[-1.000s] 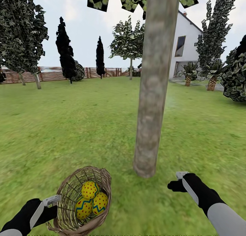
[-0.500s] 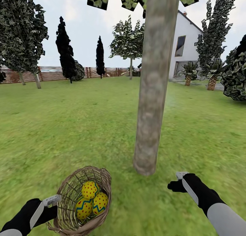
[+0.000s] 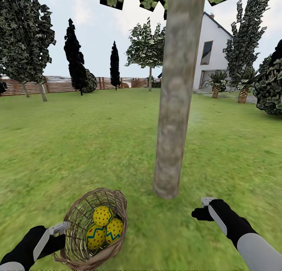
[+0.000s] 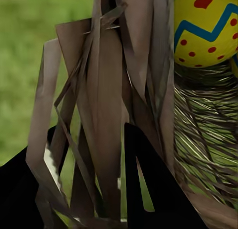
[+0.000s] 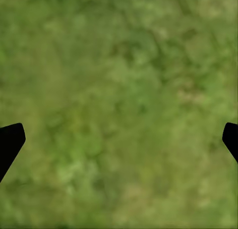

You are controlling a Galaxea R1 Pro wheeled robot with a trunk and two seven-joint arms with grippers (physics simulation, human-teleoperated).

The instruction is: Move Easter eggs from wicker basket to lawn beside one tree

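**Basket carried up beside the tree, eggs not yet unloaded**

Head view. The wicker basket (image 3: 94,230) sits low and to the left, with all three Easter eggs (image 3: 103,226) inside it, packed touching one another. The left gripper (image 3: 62,228) is at the basket's rim on the robot's left side. The tree (image 3: 175,106), a thick grey-brown mottled trunk, stands just beyond and to the right of the basket, its base meeting the lawn (image 3: 98,145) near the basket. The right gripper (image 3: 203,208) hangs free over bare grass to the right of the trunk, carrying nothing. A white house (image 3: 211,53) and a wooden fence (image 3: 58,85) lie far behind.

Left wrist view. Wicker strips of the rim run between the dark fingers (image 4: 153,189), which pinch the weave. One egg (image 4: 206,28) shows close by inside, yellow with a blue zigzag, red dots and a small red heart.

Right wrist view. Only fingertips (image 5: 10,142) show at the two edges, spread wide apart, with grass between.

Judgement: the step in hand is bringing the basket up to the chosen tree; no egg is out yet. Next calls for setting the basket down steady, then reaching the free right gripper down into it for the topmost egg and laying it on grass near the trunk base.

No brands, labels or legible writing anywhere.
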